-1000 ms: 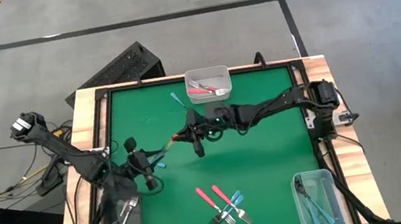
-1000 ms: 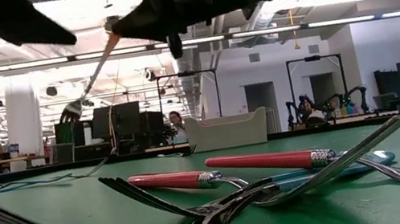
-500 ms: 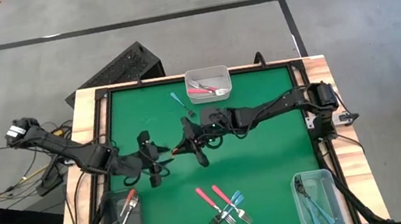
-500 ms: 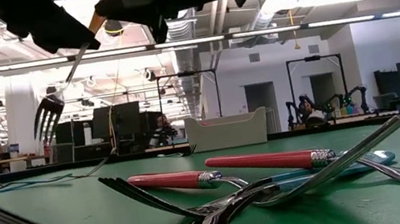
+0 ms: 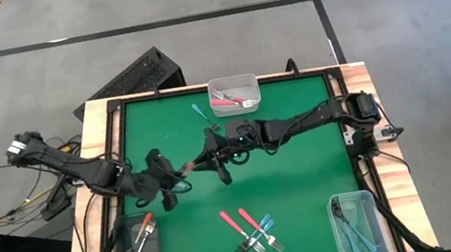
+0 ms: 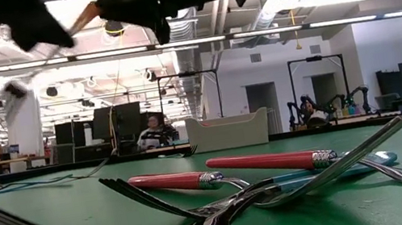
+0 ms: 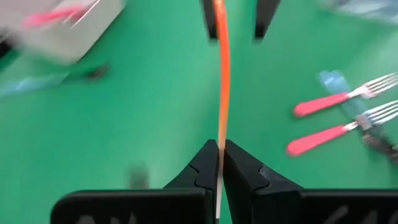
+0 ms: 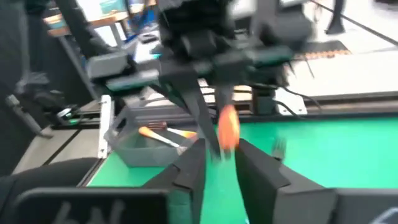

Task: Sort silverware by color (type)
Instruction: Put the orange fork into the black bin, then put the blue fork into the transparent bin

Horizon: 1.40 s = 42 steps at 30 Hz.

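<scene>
Seen from above, the left arm reaches in from the bench's (image 5: 320, 166) left edge and the right arm stretches across from the right, so the left tool (image 5: 181, 173) and the right tool (image 5: 199, 160) meet nose to nose over the green mat, an orange-handled fork (image 5: 188, 166) between them. Loose forks (image 5: 254, 232) lie near the front; tubs sit at the back and at both front corners. At bench height, both arms hang dark overhead, the pink-handled forks (image 6: 259, 164) lying in front. The left wrist camera shows its fingers (image 7: 202, 168) clenched on the fork's metal end, the orange handle (image 7: 221, 68) running forward. The right wrist camera shows its fingers (image 8: 189, 165) parted, released either side of the handle tip (image 8: 227, 127).
</scene>
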Motion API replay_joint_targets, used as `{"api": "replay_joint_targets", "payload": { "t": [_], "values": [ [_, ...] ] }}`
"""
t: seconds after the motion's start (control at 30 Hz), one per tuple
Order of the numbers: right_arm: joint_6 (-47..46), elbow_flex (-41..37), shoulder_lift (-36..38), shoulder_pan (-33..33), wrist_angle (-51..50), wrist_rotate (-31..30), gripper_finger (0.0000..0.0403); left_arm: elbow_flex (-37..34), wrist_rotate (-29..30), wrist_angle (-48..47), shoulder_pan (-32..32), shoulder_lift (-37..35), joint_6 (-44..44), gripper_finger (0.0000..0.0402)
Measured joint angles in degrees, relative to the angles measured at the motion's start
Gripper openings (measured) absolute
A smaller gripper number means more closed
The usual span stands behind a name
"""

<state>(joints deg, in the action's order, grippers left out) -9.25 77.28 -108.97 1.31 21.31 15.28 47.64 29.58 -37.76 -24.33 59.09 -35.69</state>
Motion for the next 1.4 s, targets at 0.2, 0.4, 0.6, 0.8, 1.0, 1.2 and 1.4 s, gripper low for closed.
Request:
{"api": "replay_joint_targets", "payload": {
  "t": [0.2, 0.4, 0.6, 0.8, 1.0, 1.2, 1.4],
  "values": [
    [-4.3, 0.0, 0.0, 1.6, -2.5, -2.1, 0.0167, 8.1, 3.2, -24.9, -9.5, -0.1, -31.4, 0.0001],
    [-2.6, 0.0, 0.0, 1.9, -4.5, -5.1, 0.0188, 7.5, 1.2, -32.3, -25.0, 1.8, -57.1, 0.0],
    [-1.3, 0.0, 0.0, 2.3, -4.6, -5.3, 0.0188, 7.5, 6.2, -33.1, -37.0, 7.6, -70.3, 0.0],
    [-1.7, 0.0, 0.0, 3.0, -6.5, -5.3, 0.0188, 7.5, 5.0, -36.5, -44.1, 14.1, -81.6, 0.0001],
    [-2.9, 0.0, 0.0, 2.5, -8.3, -5.3, 0.0188, 7.5, -1.1, -37.0, -45.1, 17.1, -85.0, 0.0027],
    [-2.9, 0.0, 0.0, 1.6, -14.0, -5.3, 0.0188, 7.5, -1.5, -39.8, -42.7, 15.1, -85.1, 0.0094],
    [-0.8, 0.0, 0.0, 1.6, -21.0, -6.2, 0.0188, 7.5, 3.8, -41.7, -37.0, 11.2, -74.0, 0.0148]
  ]
}}
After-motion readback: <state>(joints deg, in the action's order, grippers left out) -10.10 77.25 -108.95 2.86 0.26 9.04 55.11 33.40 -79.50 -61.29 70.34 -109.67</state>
